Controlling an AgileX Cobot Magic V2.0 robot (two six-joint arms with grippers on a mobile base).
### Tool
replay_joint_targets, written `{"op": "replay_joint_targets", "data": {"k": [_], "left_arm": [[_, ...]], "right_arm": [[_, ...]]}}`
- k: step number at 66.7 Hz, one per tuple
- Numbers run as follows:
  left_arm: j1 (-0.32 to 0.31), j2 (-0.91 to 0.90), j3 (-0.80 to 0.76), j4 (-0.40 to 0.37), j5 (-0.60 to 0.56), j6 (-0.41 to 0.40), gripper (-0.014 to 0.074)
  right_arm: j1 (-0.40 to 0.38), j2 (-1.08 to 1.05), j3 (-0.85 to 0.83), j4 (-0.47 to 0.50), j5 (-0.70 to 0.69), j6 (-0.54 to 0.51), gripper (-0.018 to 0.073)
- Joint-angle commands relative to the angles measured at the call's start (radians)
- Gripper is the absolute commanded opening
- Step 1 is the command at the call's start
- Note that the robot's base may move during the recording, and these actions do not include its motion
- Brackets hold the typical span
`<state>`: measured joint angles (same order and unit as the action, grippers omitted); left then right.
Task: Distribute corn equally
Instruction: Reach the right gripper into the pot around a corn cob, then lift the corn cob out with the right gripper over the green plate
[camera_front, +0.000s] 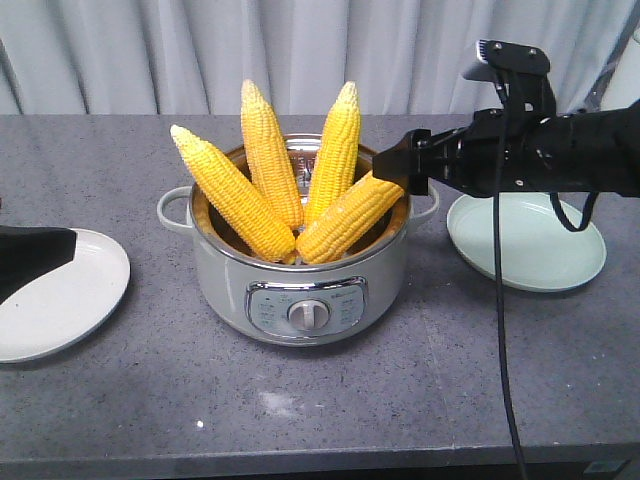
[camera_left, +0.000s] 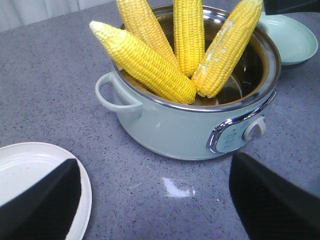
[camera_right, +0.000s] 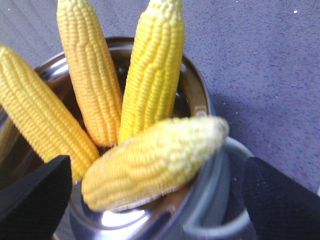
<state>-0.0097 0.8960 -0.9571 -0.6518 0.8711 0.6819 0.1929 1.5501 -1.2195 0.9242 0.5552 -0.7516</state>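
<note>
Between the wide-spread fingers of the right gripper (camera_right: 155, 170): one cob of four, all of them in the pot.

Directly ahead of this gripper, the pale green cooker pot (camera_front: 330, 275) holds all four corn cobs (camera_front: 270, 150), standing tilted and fanned out with their tips above the rim. The cob leaning nearest (camera_front: 345, 215) lies between the gripper's fingers, which are wide apart; whether they touch it cannot be told. Behind the gripper, under its arm, sits one green plate (camera_front: 530, 245). The left gripper (camera_left: 155, 160), also wide and holding nothing, hangs over one white plate (camera_front: 70, 300), with the pot ahead of it. Count: one pot, four cobs, two plates, all on the grey speckled table (camera_front: 150, 400).
</note>
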Motion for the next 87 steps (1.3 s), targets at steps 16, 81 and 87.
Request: {"op": "replay_joint_targets", "data": {"k": [16, 81, 87], "left_arm": [[-0.001, -0.006, -0.028, -0.045, -0.045, 0.003, 0.0569], [-0.001, -0.006, -0.028, -0.045, -0.037, 0.002, 0.0569], [-0.001, -0.006, -0.028, -0.045, -0.036, 0.002, 0.0569]], "right_arm": [[0.030, 0.109, -0.181, 0.029, -0.006, 0.035, 0.0634], [0.173, 0.146, -0.263, -0.030, 0.059, 0.004, 0.0154], [0.173, 0.123, -0.298, -0.082, 0.063, 0.019, 0.0156]]}}
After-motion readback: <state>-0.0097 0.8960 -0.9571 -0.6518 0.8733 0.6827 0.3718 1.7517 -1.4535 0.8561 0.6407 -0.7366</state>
